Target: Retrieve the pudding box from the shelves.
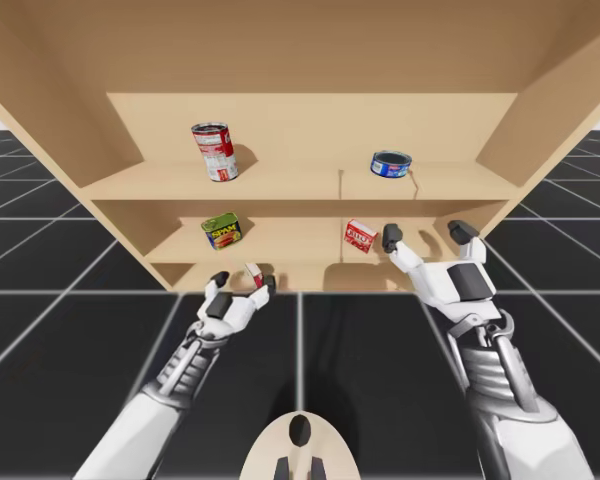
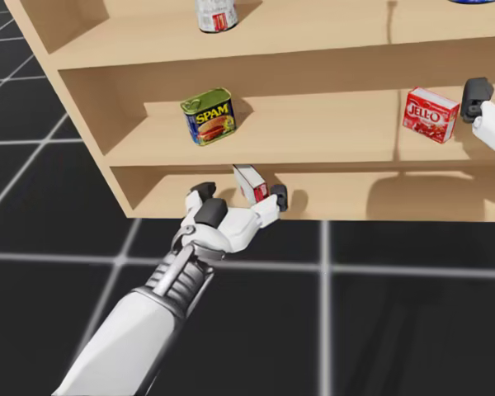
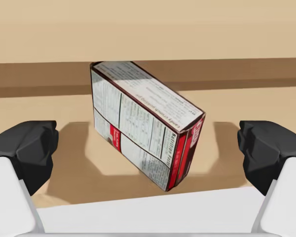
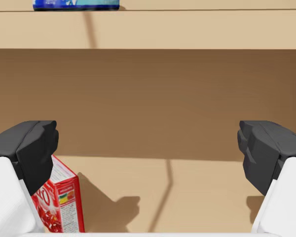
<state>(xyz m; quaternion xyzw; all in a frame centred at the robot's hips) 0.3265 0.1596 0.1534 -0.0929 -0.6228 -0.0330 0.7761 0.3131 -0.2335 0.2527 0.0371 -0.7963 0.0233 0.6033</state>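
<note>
Left wrist view: the pudding box stands at an angle on the lowest shelf, showing a white panel of fine print and a dark red edge, the writing too small to make out. My left gripper is spread wide around it, with both fingers clear of its sides. My right gripper gapes just as wide at the middle shelf, holding nothing — a red box with a small label sits just beside one finger.
</note>
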